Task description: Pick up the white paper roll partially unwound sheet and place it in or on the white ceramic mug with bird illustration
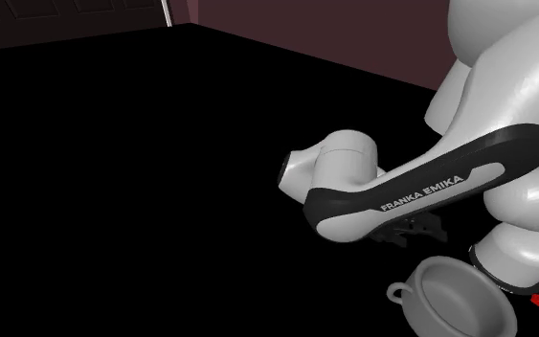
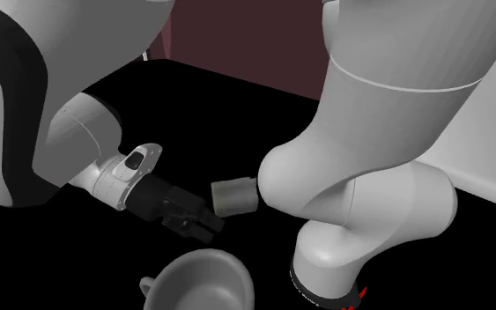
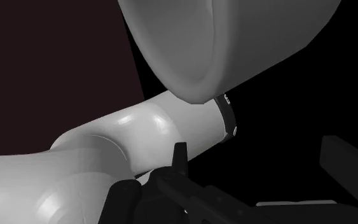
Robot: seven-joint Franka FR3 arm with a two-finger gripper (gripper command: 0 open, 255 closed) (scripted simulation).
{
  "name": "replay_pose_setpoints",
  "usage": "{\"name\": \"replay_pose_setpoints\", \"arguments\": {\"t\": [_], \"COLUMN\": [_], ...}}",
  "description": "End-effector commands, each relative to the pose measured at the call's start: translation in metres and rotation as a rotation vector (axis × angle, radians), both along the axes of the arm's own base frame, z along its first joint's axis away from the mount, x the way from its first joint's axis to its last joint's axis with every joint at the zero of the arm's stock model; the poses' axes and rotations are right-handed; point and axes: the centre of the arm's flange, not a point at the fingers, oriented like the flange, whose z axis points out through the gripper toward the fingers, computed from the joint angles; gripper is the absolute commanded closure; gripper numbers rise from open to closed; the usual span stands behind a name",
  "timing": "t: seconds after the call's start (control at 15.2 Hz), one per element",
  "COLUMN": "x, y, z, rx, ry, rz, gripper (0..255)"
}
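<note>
Second exterior view: the roll (image 2: pixel 234 195) is seen on its side between the gripper (image 2: pixel 205 222) and the arm (image 2: pixel 325 189), just beside both. The jaws are shown apart in the wrist view, nothing clasped. The mug (image 2: pixel 206 280) is seen near, under the gripper.

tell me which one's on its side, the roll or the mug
The pale roll: its axis runs level, one flat end showing. The grey mug stands upright, mouth up.

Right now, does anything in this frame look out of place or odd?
Yes. The paper roll lies on its side close against the arm's lower link, so the gripper points back toward the robot itself, near the mug.
</note>
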Motion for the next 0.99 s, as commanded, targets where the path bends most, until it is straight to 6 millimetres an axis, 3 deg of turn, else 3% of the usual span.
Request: {"name": "replay_pose_setpoints", "arguments": {"t": [0.0,0.13,0.66,0.73,0.92], "x": [-0.0073,-0.0169,-0.0169,-0.0169,-0.0169], "y": [-0.0068,-0.0142,-0.0142,-0.0142,-0.0142], "z": [-0.0043,-0.0103,-0.0103,-0.0104,-0.0103], "rx": [-0.001,-0.001,-0.001,-0.001,-0.001], "ry": [0.001,0.001,0.001,0.001,0.001], "rz": [-0.002,-0.002,-0.002,-0.002,-0.002], "gripper": [0,0,0,255,255]}}
